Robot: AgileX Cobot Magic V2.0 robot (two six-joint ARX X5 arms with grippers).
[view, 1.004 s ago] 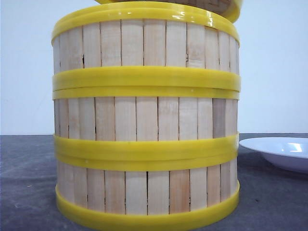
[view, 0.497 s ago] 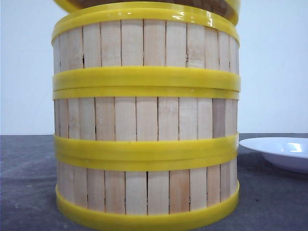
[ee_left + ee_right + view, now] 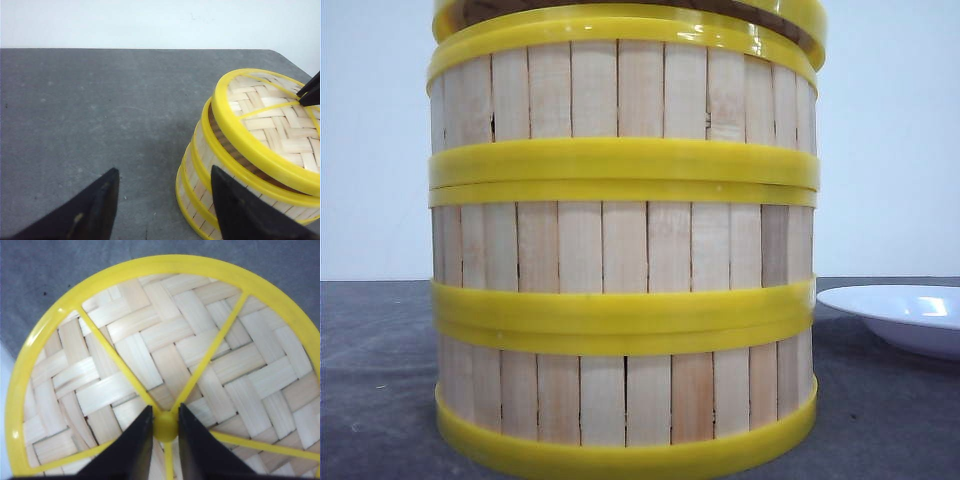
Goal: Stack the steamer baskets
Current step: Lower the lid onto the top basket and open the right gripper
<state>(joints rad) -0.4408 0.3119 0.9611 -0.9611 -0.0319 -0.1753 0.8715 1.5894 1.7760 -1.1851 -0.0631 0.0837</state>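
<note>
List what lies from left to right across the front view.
Bare dark table → stack of three steamer baskets, the woven lid's rim just above it → white plate at the right edge.

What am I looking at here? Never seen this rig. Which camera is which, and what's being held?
It is a robot with two arms, each ending in a two-finger gripper. One picture comes from a fixed camera looking forward over the grey table; the other two come from small cameras on each wrist, with the dark fingers at the bottom of the frame.

The front camera sits very close to a stack of three steamer baskets, round, with wooden slats and yellow rims. A white plate lies to the right of the stack.

The right gripper is shut on the yellow knob of a woven lid, and the lid sits tilted over the top basket, not yet flat.

The left gripper is open and holds nothing, above the table beside the stack.
</note>
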